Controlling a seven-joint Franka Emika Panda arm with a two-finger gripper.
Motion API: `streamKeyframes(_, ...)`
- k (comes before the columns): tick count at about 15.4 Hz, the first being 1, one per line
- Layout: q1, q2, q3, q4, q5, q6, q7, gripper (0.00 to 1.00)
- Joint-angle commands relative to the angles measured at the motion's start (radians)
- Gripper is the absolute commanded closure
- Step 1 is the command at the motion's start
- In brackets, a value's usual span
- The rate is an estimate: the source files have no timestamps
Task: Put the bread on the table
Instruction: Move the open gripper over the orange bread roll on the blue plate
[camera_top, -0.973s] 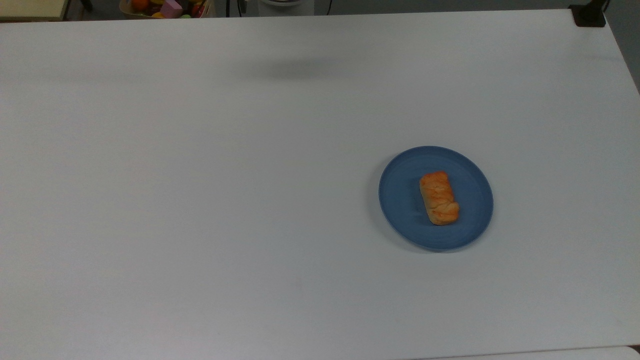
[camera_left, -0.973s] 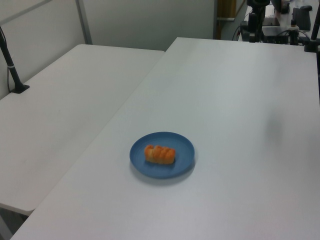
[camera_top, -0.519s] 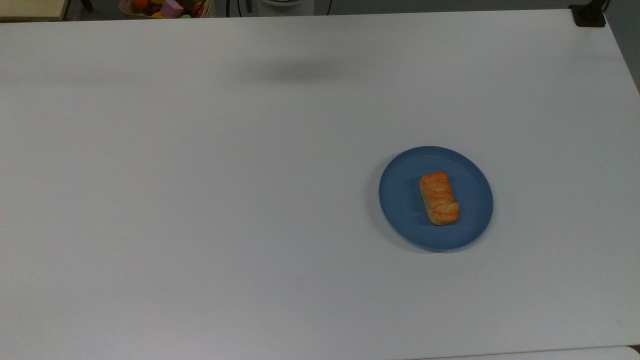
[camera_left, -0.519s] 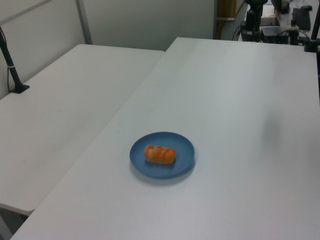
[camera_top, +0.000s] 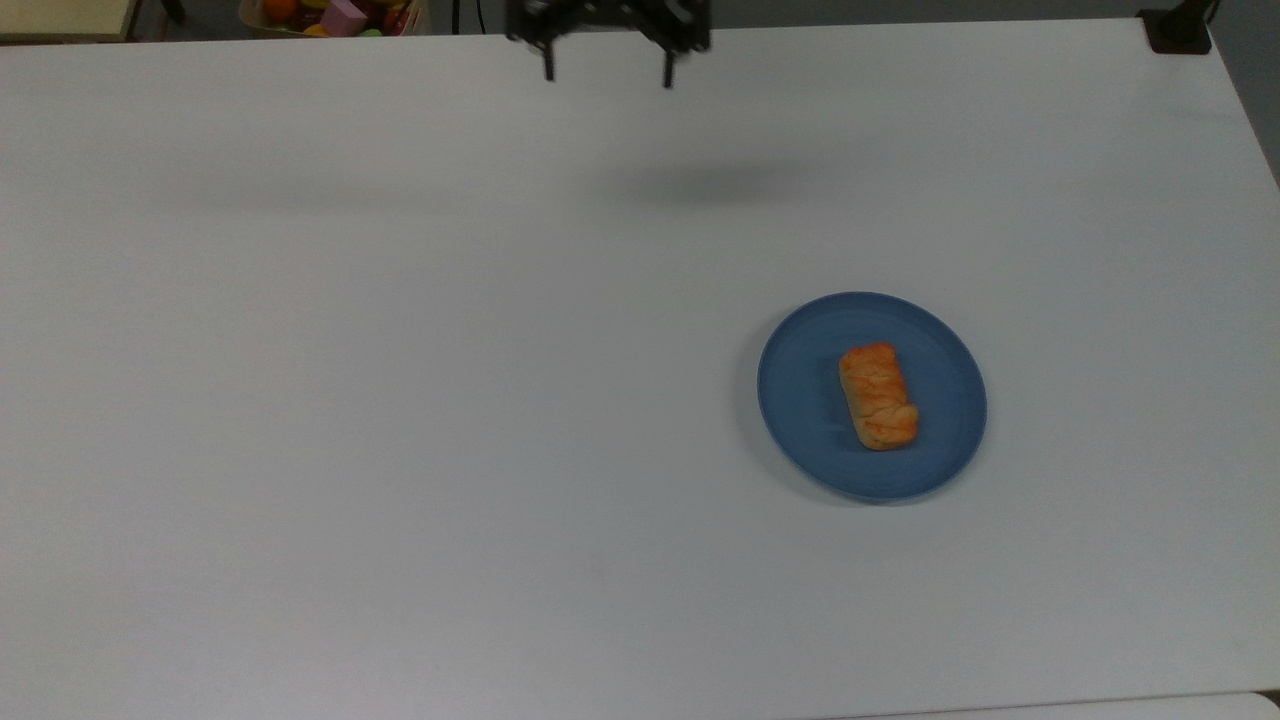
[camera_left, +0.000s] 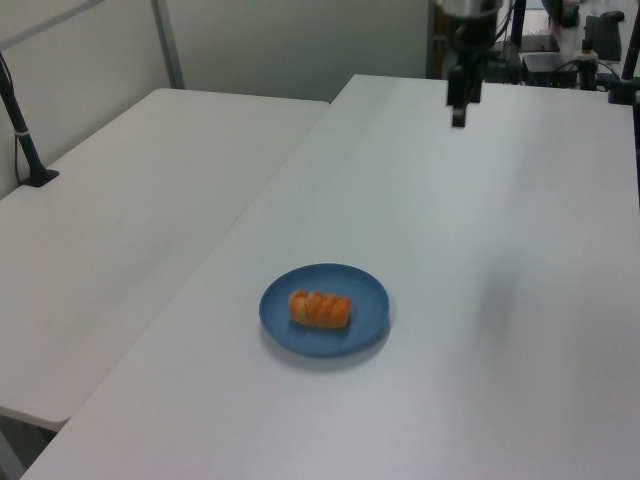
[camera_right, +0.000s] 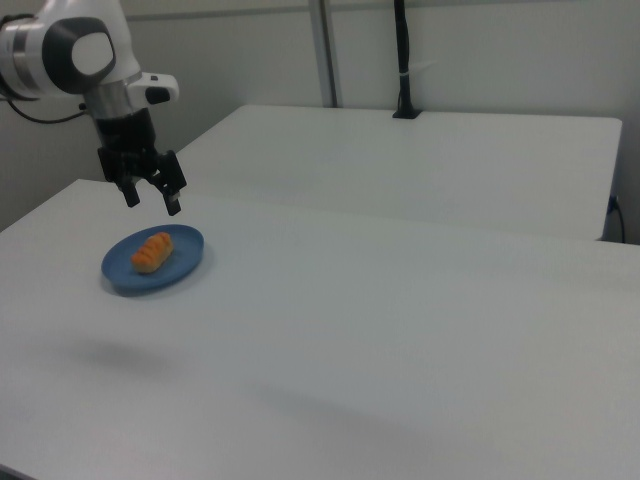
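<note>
Since the earlier frame, black two-finger gripper (camera_top: 607, 75) has entered at the top view's far edge, fingers spread, empty, above white rectangular table (camera_top: 400, 400). Small golden-orange braided bread (camera_top: 878, 396) lies inside round blue plate (camera_top: 800, 400), well apart from gripper.

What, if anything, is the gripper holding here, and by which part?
Nothing. The gripper hangs open and empty above the table, well apart from the bread, which lies untouched on the plate.
</note>
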Motion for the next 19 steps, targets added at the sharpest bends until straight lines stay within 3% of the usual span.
streamKeyframes(1,0.087,0.107,-0.011,0.055,-0.009,0.103,0.086,0.00)
streamKeyframes(8,0.182,0.318,-0.011,0.166,-0.008,0.350,0.151,0.00)
streamKeyframes(12,0.224,0.401,-0.012,0.172,-0.009,0.542,0.197,0.00)
streamKeyframes(19,0.287,0.519,-0.012,0.170,-0.104,0.718,0.218,0.00)
